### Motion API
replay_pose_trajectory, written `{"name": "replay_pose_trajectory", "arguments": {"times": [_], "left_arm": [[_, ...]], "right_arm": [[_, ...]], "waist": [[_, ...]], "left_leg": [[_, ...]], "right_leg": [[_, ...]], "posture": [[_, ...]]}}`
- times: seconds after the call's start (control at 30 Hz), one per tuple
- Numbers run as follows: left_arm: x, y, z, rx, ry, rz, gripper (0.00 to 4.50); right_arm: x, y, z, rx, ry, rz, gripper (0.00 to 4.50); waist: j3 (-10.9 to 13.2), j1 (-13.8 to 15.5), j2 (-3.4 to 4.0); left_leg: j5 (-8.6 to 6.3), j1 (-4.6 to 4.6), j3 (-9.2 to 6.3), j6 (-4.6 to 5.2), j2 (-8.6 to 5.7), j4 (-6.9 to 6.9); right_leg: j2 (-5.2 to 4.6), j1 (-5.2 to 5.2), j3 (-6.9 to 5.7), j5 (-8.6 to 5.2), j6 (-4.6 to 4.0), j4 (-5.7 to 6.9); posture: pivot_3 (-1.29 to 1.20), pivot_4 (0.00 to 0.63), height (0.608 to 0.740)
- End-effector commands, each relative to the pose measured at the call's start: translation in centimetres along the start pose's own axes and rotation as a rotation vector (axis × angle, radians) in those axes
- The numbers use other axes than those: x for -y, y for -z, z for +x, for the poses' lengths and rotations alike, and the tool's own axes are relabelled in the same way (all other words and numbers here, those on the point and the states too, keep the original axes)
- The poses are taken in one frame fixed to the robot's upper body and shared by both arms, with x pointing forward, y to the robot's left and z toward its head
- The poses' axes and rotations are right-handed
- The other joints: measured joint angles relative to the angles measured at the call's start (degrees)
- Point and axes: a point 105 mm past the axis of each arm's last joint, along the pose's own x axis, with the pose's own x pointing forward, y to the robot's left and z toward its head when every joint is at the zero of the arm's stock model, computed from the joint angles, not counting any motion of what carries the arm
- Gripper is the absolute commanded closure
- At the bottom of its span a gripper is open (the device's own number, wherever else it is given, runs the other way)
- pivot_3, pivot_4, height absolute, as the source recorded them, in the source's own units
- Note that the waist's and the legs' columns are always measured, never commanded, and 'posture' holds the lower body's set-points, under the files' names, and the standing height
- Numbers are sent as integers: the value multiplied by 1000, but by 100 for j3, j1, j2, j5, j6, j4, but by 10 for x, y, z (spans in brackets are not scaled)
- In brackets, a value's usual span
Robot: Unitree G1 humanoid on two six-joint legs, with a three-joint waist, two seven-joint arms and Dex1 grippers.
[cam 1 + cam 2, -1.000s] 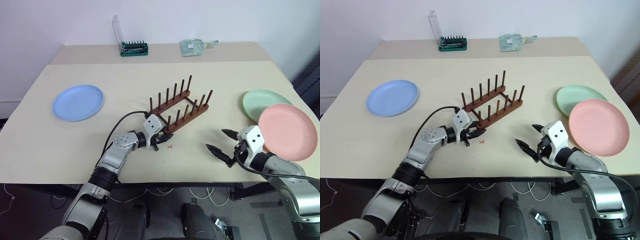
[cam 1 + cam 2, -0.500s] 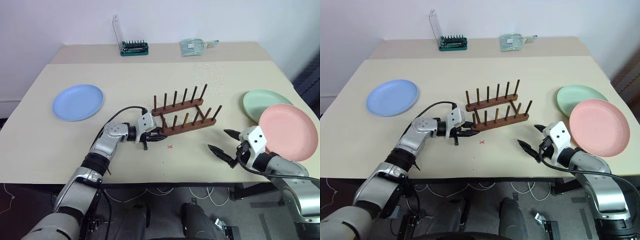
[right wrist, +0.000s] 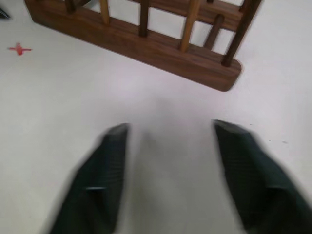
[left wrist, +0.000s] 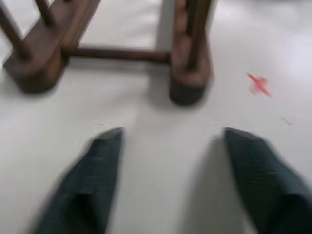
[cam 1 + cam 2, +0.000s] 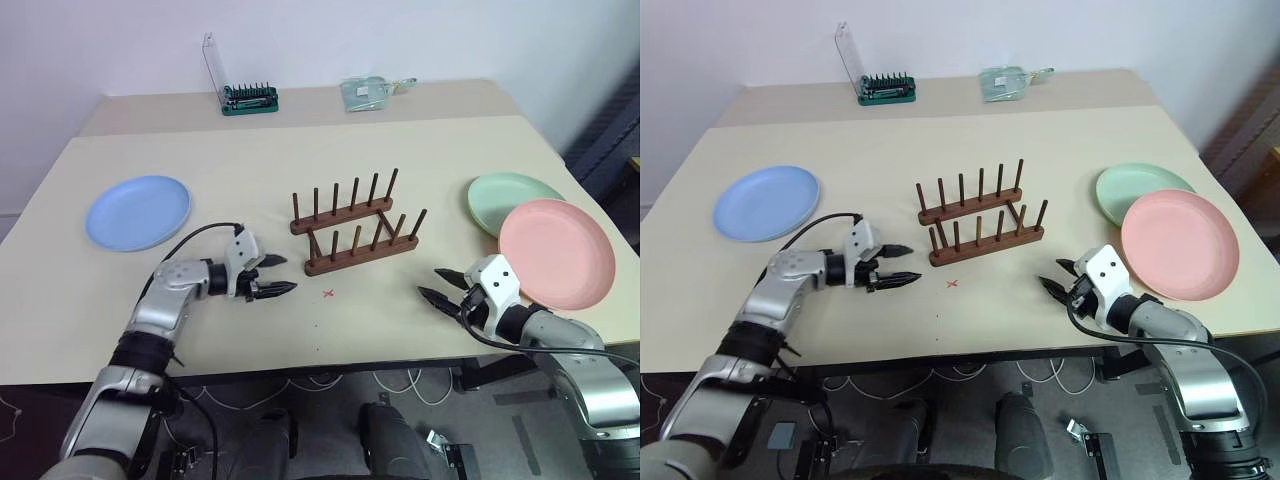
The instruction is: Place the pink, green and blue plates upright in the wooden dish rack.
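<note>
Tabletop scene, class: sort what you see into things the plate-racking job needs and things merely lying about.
Part of the job:
- pink plate
- green plate, partly under the pink one
- blue plate
- wooden dish rack, no plates in it

Lying about:
- green screwdriver-bit holder
- clear packet
- red cross mark

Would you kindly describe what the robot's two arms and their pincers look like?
Both arms are jointed silver-grey metal segments with black collars and black cuffs near the wrists. Each ends in a white block carrying a two-fingered black pincer, left and right, with tapered, pointed fingers finely textured on their surface. A black cable loops along each forearm to the wrist.
</note>
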Motion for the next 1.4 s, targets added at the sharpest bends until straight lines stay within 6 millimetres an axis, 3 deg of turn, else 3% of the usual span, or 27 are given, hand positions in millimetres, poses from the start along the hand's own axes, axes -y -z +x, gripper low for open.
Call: {"name": "replay_pose_trajectory", "arguments": {"times": [0.03, 0.07, 0.1, 0.13, 0.2, 0.27, 0.33, 0.6, 0.73, 1.0, 1.2, 1.3, 1.37, 1.4], "left_arm": [[15, -5, -1, 8, 38, -23, 3074], [24, -8, 4, 11, 59, -21, 3540], [31, -9, 8, 13, 73, -20, 4161], [41, -12, 16, 11, 99, -18, 4430], [53, -16, 28, 23, 131, -13, 4430], [52, -13, 36, 7, 104, -6, 4430], [39, -7, 43, -31, 13, 3, 4430], [-9, -11, 54, 13, -292, 56, 4430], [-20, -16, 59, 40, -340, 47, 4430], [-19, -17, 67, 44, -304, 63, 4430], [-22, -17, 67, 48, -325, 68, 4430], [-18, -20, 63, 85, -312, 39, 4430], [-1, -29, 60, 152, -231, 37, 4430], [13, -36, 57, 201, -170, 38, 4500]], "right_arm": [[-2, -12, 5, 28, -11, -26, 3891], [-2, -13, 10, 23, -14, -38, 4355], [-3, -13, 14, 19, -17, -46, 4500], [-1, -12, 19, 2, -6, -58, 4500], [3, -10, 29, -32, 14, -93, 4500], [10, -8, 38, -60, 55, -105, 4500], [16, -8, 47, -75, 84, -100, 4500], [23, -10, 68, -97, 112, -144, 4500], [32, -13, 74, -90, 153, -161, 4500], [42, -18, 82, -72, 189, -159, 4500], [44, -21, 74, -55, 195, -172, 4500], [51, -36, 56, -6, 235, -235, 4500], [50, -49, 33, 41, 211, -201, 4500], [47, -55, 18, 61, 192, -189, 3982]], "waist": [[0, 43, 0], [0, 80, 0], [0, 107, 0], [0, 124, 0], [0, 164, -2], [-1, 170, -4], [-1, 165, -3], [-6, 147, -3], [-6, 135, -3], [-7, 136, -2], [-7, 141, -2], [-7, 145, -1], [-6, 138, 0], [-6, 137, 3]], "left_leg": [[0, 0, 0, 0, -1, 1], [0, -2, -1, 0, -2, 3], [0, -3, 1, 0, -2, 4], [0, -5, 2, 0, -4, 5], [0, -8, 2, 0, -5, 8], [0, -13, 2, 0, -9, 11], [0, -12, 2, 0, -9, 9], [2, -7, 2, -3, -8, 10], [3, -5, 3, -4, -8, 10], [3, -5, 3, -5, -9, 10], [3, -5, 3, -5, -10, 10], [3, -7, 2, -5, -12, 9], [3, -8, 3, -5, -12, 9], [3, -11, 3, -4, -10, 7]], "right_leg": [[-1, 2, 0, 0, 0, -1], [-2, 2, -1, 0, 0, -3], [-2, 2, 0, 0, 0, -6], [-4, 2, 0, 0, 0, -7], [-6, 3, 0, 0, 0, -10], [-8, 2, 0, 0, 0, -11], [-7, 1, -1, 1, -1, -12], [-5, 2, 0, 2, -1, -8], [-5, 2, 0, 3, -1, -7], [-5, 2, -1, 3, 0, -6], [-5, 4, 0, 3, 0, -7], [-6, 2, 0, 3, 0, -7], [-6, 1, 0, 3, 0, -7], [-6, -4, 0, 3, 0, -7]], "posture": [[0, 150, 740], [0, 150, 740], [0, 150, 740], [0, 150, 740], [0, 150, 740], [0, 150, 740], [0, 150, 740], [0, 150, 740], [0, 150, 740], [0, 150, 740], [0, 150, 740], [0, 150, 740], [0, 150, 740], [0, 150, 740]]}}
